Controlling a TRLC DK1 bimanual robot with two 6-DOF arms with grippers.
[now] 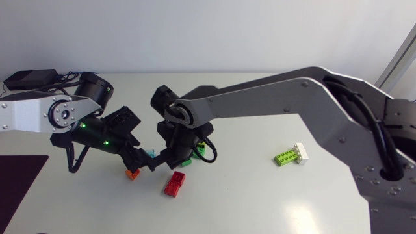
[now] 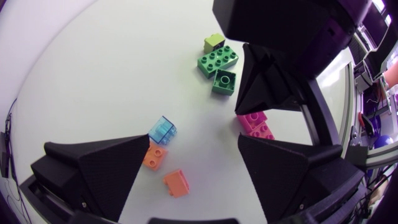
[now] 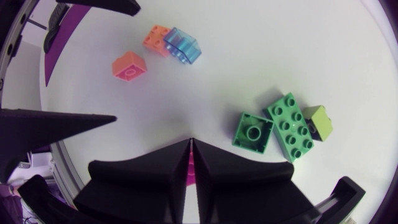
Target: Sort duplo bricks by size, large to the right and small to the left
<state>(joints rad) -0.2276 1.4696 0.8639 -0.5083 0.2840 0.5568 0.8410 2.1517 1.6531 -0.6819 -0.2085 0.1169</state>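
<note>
My right gripper [image 1: 170, 160] reaches across to the table's left half and is shut, fingers pressed together [image 3: 191, 149]. A red-pink brick [image 1: 174, 184] [image 2: 255, 124] lies right under its tips; only a pink sliver shows in the slit between them. My left gripper [image 1: 140, 159] [image 2: 193, 180] hangs open just beside it. Under its spread fingers lie a clear blue brick [image 2: 163, 130] and two small orange bricks [image 2: 155, 155] [image 2: 176, 182]. A long green brick [image 3: 291, 126], an upturned green square brick [image 3: 252, 132] and a lime brick [image 3: 318, 120] lie beside the right gripper.
At the right of the table lie a lime-green long brick [image 1: 285, 157] and a white brick [image 1: 301, 153], touching each other. A dark mat [image 1: 19, 188] covers the front left corner. The two grippers stand very close together.
</note>
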